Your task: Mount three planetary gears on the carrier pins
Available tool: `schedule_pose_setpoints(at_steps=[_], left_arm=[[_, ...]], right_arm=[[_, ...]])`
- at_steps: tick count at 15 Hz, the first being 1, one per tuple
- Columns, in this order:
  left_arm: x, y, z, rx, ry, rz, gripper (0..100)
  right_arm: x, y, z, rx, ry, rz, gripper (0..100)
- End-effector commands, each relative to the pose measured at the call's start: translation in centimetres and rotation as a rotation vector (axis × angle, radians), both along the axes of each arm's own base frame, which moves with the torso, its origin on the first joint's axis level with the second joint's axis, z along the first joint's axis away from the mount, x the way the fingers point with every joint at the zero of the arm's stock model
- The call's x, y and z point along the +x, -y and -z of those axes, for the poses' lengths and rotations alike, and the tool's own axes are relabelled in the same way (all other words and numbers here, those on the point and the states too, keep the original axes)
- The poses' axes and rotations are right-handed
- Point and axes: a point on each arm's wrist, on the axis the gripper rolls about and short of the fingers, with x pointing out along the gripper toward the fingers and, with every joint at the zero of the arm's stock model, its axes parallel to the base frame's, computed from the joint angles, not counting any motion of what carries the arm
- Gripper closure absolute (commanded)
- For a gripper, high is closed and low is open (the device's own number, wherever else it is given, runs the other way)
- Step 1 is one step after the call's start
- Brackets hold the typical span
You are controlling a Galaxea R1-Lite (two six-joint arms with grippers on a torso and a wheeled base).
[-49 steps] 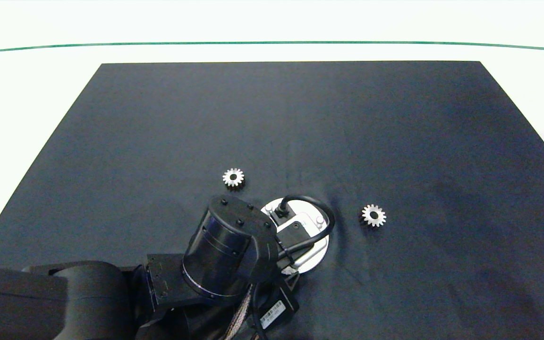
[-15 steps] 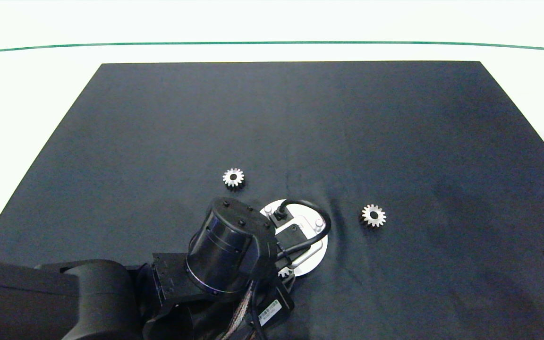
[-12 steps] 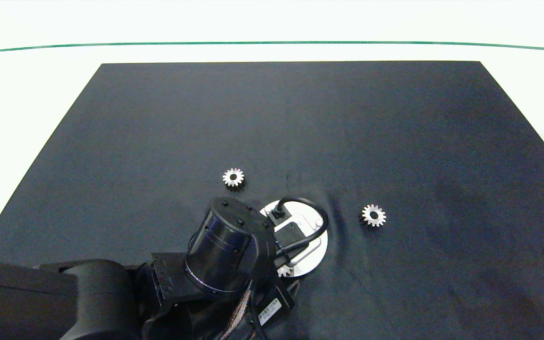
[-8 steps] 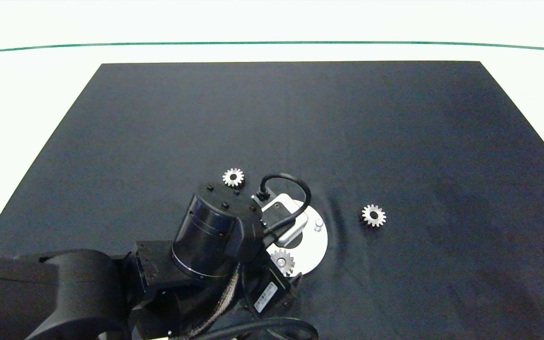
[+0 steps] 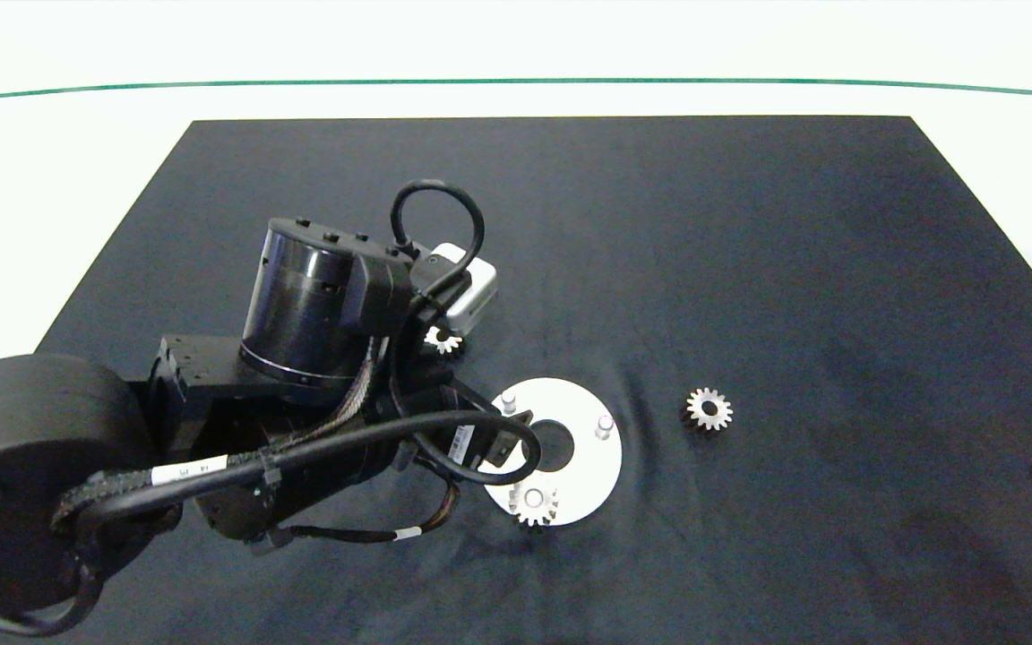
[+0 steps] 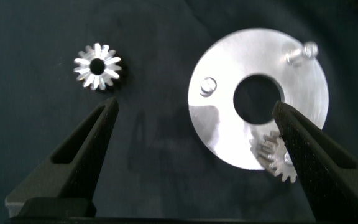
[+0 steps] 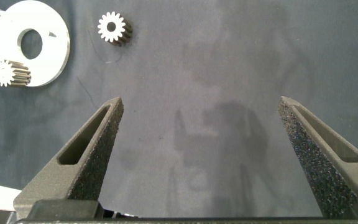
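Reading from left to right, we first meet the left arm (image 5: 211, 421), which enters from the left edge and lies over the near-left part of the dark mat (image 5: 749, 224), its wrist housing hiding part of the scene. Its left gripper (image 6: 194, 134) hangs above the mat with the two fingers (image 6: 86, 155) spread wide and nothing between them. Next we see the first of the planetary gears (image 5: 442, 339), lying flat on the mat just beyond the disc, its centre hole facing upward and its far edge partly covered by the arm's wrist camera; in the left wrist view this gear (image 6: 97, 65) sits just past one fingertip, clear of it. To its right lies the white disc (image 5: 574, 466), flat on the mat, with the carrier pins standing upright: we note one bare pin (image 5: 508, 399) on the far-left side and another bare pin (image 5: 604, 426) on the right side. A second gear (image 5: 533, 503) sits on the disc's near edge, flat, axis vertical, over the place of the third pin. Farther right, a third gear (image 5: 709, 408) rests flat on the mat, near the disc but apart from it. At the far right edge we see only a tip of the right gripper (image 7: 201, 130), whose fingers (image 7: 86, 155) stand wide apart over bare mat, well away from the disc.
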Motion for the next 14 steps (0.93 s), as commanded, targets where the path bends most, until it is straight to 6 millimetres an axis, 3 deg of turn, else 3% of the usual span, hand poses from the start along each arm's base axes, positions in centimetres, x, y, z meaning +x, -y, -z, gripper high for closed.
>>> schedule_pose_setpoints(at_steps=[1, 8, 14], left_arm=[[1.7, 1.0, -1.1, -0.058, -0.022, -0.044, 0], [4.0, 3.2, 0.8, -0.068, -0.064, -0.065, 0], [7.3, 2.0, 0.6, -0.096, -0.025, -0.149, 0]], right_arm=[[0.0, 0.0, 0.1, 0.000, -0.005, -0.001, 0], [-0.2, 0.0, 0.3, 0.002, -0.008, -0.001, 0], [-0.1, 0.0, 0.3, 0.018, -0.012, -0.006, 0]])
